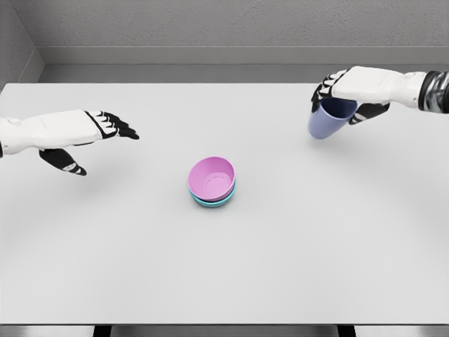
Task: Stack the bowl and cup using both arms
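Observation:
A pink bowl (211, 177) sits nested in a teal bowl (212, 201) near the middle of the white table (224, 267). My right hand (342, 100) is at the upper right, well away from the bowls, shut on a lavender-blue cup (325, 121) that hangs tilted below its fingers, above the table. My left hand (105, 137) hovers at the left, fingers stretched out and thumb down, holding nothing, well to the left of the bowls.
The table's far edge stops short of a grey wall at the back. Its front edge runs along the bottom of the view.

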